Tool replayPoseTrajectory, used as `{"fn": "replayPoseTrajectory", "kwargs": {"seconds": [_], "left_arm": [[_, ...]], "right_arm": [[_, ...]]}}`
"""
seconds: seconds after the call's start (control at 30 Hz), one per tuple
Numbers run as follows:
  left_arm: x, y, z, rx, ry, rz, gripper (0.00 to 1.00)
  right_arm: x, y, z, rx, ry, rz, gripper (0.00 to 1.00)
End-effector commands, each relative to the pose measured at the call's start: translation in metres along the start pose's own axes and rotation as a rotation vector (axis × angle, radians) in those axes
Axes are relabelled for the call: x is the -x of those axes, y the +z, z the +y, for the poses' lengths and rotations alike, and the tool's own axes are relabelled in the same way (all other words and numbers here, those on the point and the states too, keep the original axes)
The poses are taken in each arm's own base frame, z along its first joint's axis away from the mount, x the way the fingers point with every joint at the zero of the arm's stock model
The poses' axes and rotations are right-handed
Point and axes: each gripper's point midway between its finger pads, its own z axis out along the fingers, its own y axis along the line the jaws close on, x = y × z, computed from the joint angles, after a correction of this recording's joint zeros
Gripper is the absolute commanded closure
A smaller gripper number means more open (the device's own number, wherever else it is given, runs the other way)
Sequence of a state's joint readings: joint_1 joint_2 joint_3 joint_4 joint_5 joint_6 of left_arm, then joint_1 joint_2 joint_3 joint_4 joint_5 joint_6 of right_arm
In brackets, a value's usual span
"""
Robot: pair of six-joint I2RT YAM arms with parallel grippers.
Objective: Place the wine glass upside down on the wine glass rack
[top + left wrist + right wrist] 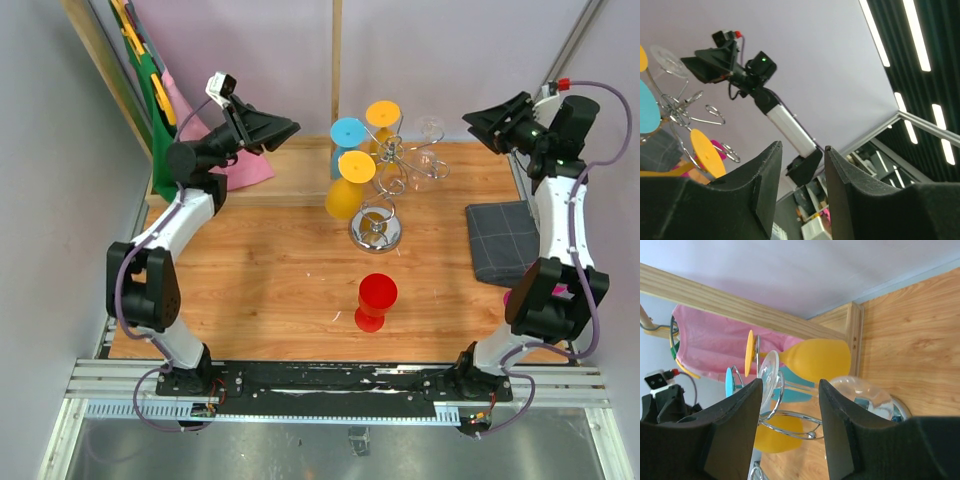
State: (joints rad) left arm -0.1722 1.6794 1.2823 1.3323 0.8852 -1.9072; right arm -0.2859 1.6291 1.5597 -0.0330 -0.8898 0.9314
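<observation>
A red wine glass (376, 298) stands on the wooden table, in front of the rack and free of both grippers. The chrome wire wine glass rack (397, 163) stands at the back centre on a mirrored base (375, 232). It also shows in the right wrist view (790, 417) and the left wrist view (680, 107). Upside down on it hang a blue glass (348, 133), two orange glasses (356, 170) and a clear glass (430, 126). My left gripper (287, 128) is open and empty, raised left of the rack. My right gripper (476, 121) is open and empty, raised right of it, with the clear glass (860, 395) seen between its fingers (740, 415).
A folded grey cloth (500, 240) lies at the table's right edge. A pink cloth (245, 165) hangs from a wooden rack (290, 185) at the back left. Green and yellow items (150, 90) hang in the back left corner.
</observation>
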Motion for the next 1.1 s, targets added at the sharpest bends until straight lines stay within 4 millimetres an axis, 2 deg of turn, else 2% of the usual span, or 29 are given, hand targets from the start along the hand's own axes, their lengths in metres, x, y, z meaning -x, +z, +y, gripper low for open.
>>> {"fn": "replayPoseTrajectory", "kwargs": {"seconds": [0.0,0.13,0.33,0.4,0.47,0.53,0.6,0.93,1.07], "left_arm": [[-0.012,-0.005,0.015,0.194,0.148,0.058,0.56],[-0.019,-0.018,0.035,0.319,0.164,0.053,0.56],[-0.039,-0.041,0.055,0.431,0.177,0.067,0.57],[-0.045,-0.056,0.074,0.579,0.179,0.068,0.57],[-0.052,-0.067,0.088,0.730,0.258,0.095,0.57],[-0.066,-0.074,0.095,0.817,0.309,0.141,0.57],[-0.082,-0.075,0.096,0.827,0.311,0.174,0.58],[-0.136,-0.080,0.078,0.907,0.395,0.219,0.58],[-0.166,-0.078,0.081,0.947,0.435,0.255,0.58]], "right_arm": [[0.018,-0.030,0.017,-0.041,-0.103,-0.098,0.49],[0.020,-0.043,0.030,-0.069,-0.143,-0.132,0.47],[0.012,-0.058,0.040,-0.087,-0.168,-0.162,0.47],[0.009,-0.061,0.041,-0.092,-0.170,-0.163,0.47],[0.006,-0.063,0.041,-0.092,-0.169,-0.163,0.46],[0.004,-0.064,0.042,-0.092,-0.166,-0.163,0.46],[0.002,-0.063,0.041,-0.087,-0.162,-0.162,0.46],[-0.004,-0.062,0.047,-0.062,-0.151,-0.151,0.46],[-0.006,-0.061,0.046,-0.062,-0.145,-0.150,0.46]]}}
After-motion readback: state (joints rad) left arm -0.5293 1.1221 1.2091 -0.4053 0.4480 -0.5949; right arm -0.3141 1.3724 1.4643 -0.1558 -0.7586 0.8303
